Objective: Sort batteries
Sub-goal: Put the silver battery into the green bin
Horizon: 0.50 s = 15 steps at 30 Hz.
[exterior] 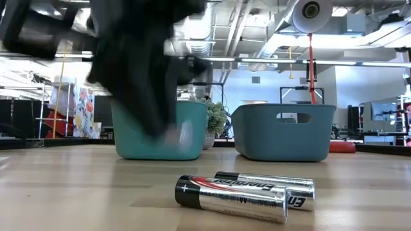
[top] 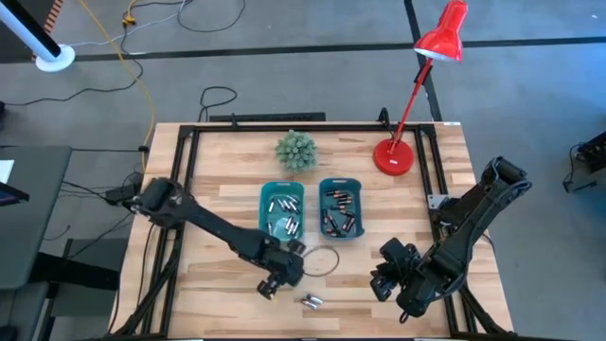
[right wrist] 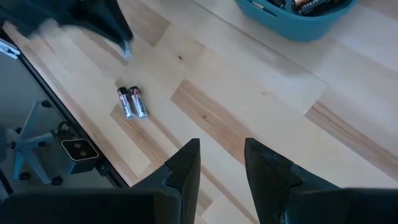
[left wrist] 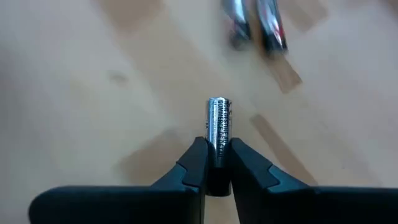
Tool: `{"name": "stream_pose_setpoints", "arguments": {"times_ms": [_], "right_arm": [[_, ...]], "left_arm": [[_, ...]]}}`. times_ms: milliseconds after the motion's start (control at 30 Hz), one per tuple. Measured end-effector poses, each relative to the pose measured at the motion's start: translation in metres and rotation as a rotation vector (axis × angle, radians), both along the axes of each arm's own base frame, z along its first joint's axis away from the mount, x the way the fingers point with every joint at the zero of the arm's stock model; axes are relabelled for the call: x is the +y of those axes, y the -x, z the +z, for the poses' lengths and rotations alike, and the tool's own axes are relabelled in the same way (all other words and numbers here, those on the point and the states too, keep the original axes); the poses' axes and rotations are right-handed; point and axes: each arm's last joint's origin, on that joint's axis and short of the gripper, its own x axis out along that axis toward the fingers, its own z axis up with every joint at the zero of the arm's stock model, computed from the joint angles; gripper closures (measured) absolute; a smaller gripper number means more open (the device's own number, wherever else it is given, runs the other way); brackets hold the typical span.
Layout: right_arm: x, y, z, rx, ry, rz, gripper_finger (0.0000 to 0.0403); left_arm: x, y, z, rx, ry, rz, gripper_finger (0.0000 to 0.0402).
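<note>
Left gripper: closed on one small silvery cylindrical battery, pinched around its middle with one end jutting forward; held just above the pale wooden table, near its front edge.
Right gripper: jaws apart, nothing between them; parked over the table's front right area.
Loose batteries: a pair of silver-and-dark cylindrical cells lying side by side, touching, on the table near the held one.
Sorted batteries: more cells lie in the left teal plastic bin and the right teal plastic bin, mid-table.
Handling: cells judged rigid, dense for their size, smooth-skinned and prone to rolling or slipping; a mid-body grip across the width is judged safer than an end pinch.
Other items: wire ring, red desk lamp, small green plant.
Hard to make out: in the low view the left arm is blurred; the sorting rule cannot be read from the bins; the held cell's label is illegible.
</note>
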Motion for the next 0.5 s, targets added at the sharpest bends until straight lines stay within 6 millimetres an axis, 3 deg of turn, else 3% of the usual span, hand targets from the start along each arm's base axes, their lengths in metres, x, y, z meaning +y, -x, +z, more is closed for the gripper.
{"name": "stream_pose_setpoints", "arguments": {"times_ms": [200, 367, 500], "right_arm": [[0.002, -0.001, 0.001, -0.042, 0.012, -0.007, 0.0262], [0.005, -0.002, 0.002, -0.089, 0.007, -0.008, 0.0262], [0.007, -0.004, 0.003, -0.108, -0.010, -0.010, 0.0262]], "left_arm": [[0.012, 0.017, 0.061, -0.132, -0.020, 0.118, 0.0363], [0.028, 0.030, 0.108, -0.264, 0.068, 0.241, 0.0363], [0.049, 0.037, 0.127, -0.314, 0.079, 0.457, 0.0363]]}}
